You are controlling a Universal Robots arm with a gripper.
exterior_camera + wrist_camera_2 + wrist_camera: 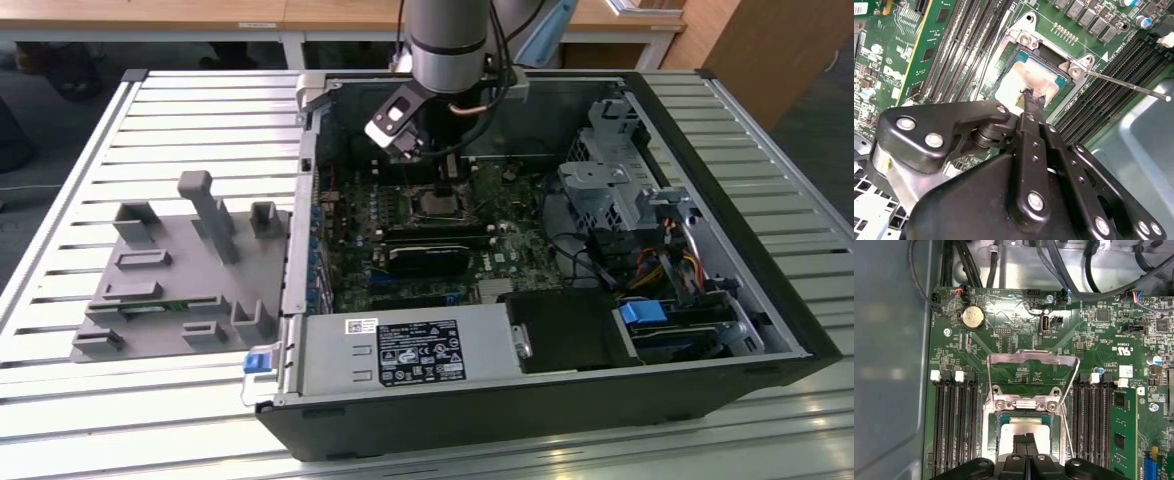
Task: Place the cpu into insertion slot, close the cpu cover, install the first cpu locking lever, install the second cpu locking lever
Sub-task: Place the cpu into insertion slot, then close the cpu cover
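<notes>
lying in the insertion slot point(1054, 59), the cpu point(1029, 80) looks pale, smeared.

Silver-grey cylindrical arm point(447, 40), a darker ring around it; gripper point(1030, 100) all matte black linkage bars, dotted with shiny silver screws and bolts.

The exterior view looks down from high and well back at an open computer case point(534, 400) on a slatted table point(160, 110). The first wrist view hangs close above the green circuit board point(1019, 320), facing straight down. The second wrist view looks slantwise along the gripper point(1031, 100), very near. Both wrist views share the socket point(991, 425) and the gripper's tip.
</notes>
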